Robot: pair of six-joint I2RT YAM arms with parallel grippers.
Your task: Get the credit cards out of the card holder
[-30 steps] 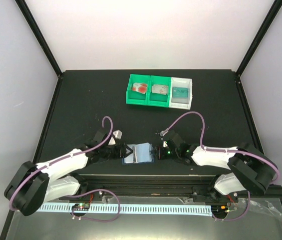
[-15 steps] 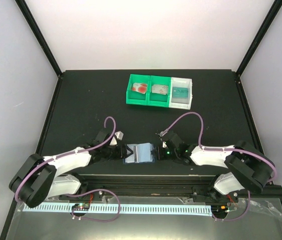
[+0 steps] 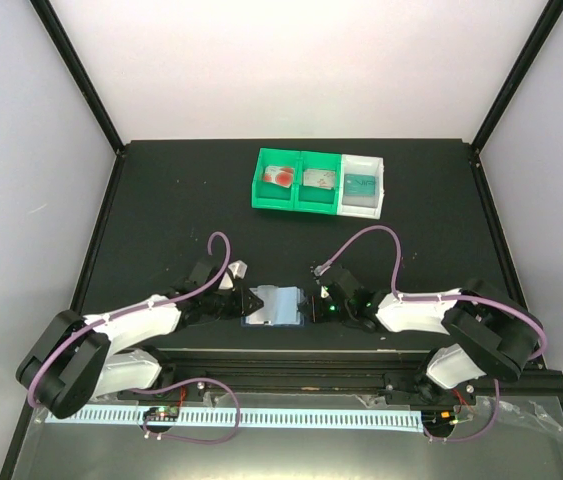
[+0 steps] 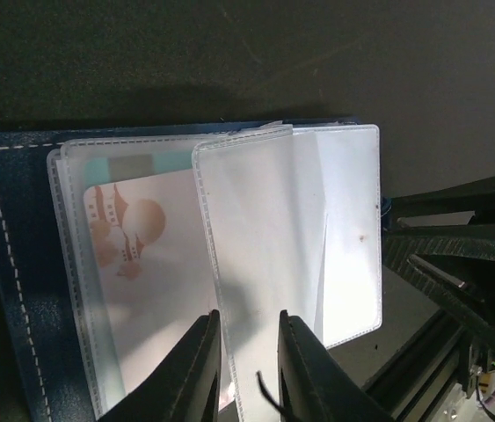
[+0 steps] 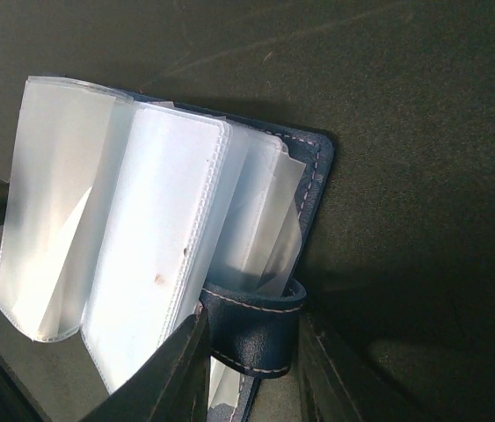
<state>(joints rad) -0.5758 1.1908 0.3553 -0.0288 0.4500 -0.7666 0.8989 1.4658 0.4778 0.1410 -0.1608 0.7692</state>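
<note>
The navy card holder (image 3: 276, 305) lies open at the table's near edge between both grippers. My left gripper (image 3: 252, 303) is partly open around a clear pocket leaf (image 4: 256, 255), which runs between its fingers (image 4: 199, 369). A white card with red circles (image 4: 141, 255) sits in a pocket to the left of that leaf, with a teal card edge (image 4: 98, 169) behind it. My right gripper (image 3: 312, 304) is shut on the holder's navy strap (image 5: 251, 325), one finger (image 5: 181, 369) on either side. More cards lie in the far trays: red-circled (image 3: 280, 176), greyish (image 3: 318, 179), teal (image 3: 361, 184).
A green two-compartment tray (image 3: 295, 201) and a white tray (image 3: 378, 170) stand side by side at the back centre. The black frame rail (image 3: 291, 355) runs just in front of the holder. Black posts rise at the table's back corners.
The left gripper has shifted slightly right, and a clear pocket leaf now stands raised and brighter. The right gripper has edged a little left, still at the holder.
</note>
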